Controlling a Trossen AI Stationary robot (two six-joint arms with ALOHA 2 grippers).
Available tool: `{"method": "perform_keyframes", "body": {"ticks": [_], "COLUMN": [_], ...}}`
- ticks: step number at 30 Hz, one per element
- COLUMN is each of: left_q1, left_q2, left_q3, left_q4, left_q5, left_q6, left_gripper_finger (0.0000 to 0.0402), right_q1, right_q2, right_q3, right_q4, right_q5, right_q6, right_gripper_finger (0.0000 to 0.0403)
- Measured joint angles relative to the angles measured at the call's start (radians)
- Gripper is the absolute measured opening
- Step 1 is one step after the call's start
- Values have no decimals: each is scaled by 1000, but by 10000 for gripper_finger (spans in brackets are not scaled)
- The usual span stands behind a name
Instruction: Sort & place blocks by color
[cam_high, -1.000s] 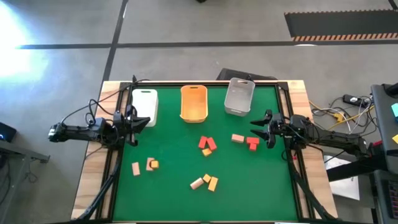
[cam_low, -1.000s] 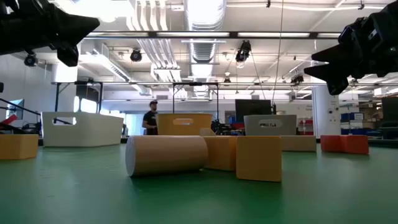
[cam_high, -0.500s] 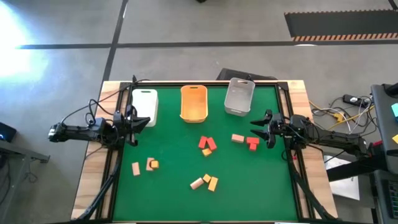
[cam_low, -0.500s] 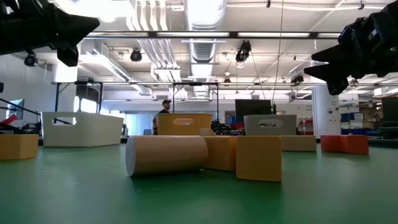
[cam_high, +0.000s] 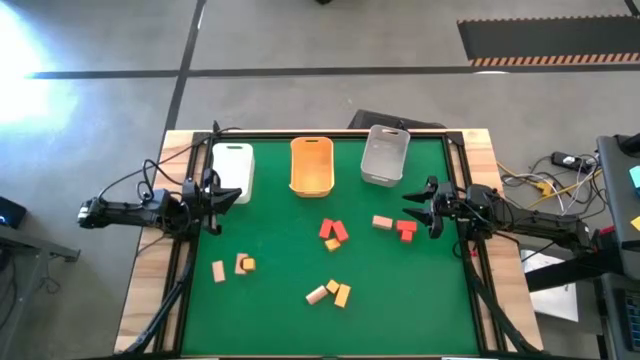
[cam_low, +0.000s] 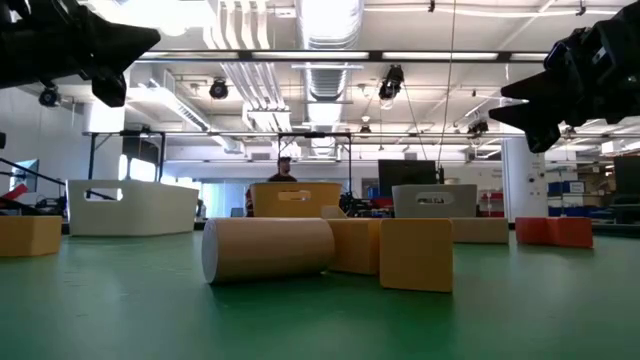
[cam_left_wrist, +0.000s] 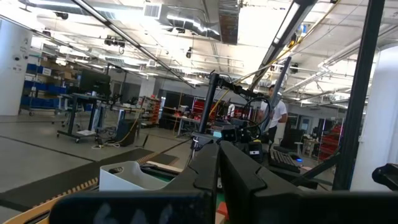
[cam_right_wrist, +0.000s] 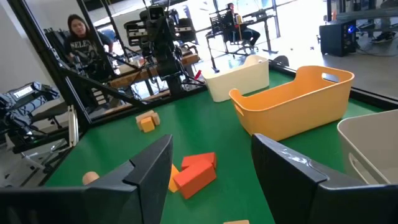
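Nothing shifted on table since earlier frames; only person (cam_low: 285, 172) in background walked rightward behind orange plastic bin (cam_high: 311, 165). Small wooden blocks (cam_high: 333, 232), red, yellow-orange & pale tan, scattered loose on green mat (cam_high: 280, 300). Low view: nearer blocks hide some others. Left gripper (cam_high: 222, 200) hovering near white bin (cam_high: 233, 165), clenched, empty. Right gripper (cam_high: 415, 207) hovering just beside red block (cam_high: 406, 230), fingers apart, holding nothing.

Left claw (cam_high: 222, 196) hovers closed; right claw (cam_high: 415, 207) hovers, seemingly open and empty.
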Motion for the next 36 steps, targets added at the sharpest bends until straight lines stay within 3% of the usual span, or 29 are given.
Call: {"method": "perform_keyframes", "body": {"ticks": [32,36], "left_q1": [0,0], "left_q2": [0,0], "left_q3": [0,0], "left_q4": [0,0], "left_q5": [0,0], "left_q6": [0,0], "left_gripper_finger": [0,0], "right_q1": [0,0], "right_q2": [0,0], "right_q3": [0,0], "right_q4": [2,3], "right_q5": [0,0], "right_q6": [0,-102], "right_gripper_finger": [208,208]}}
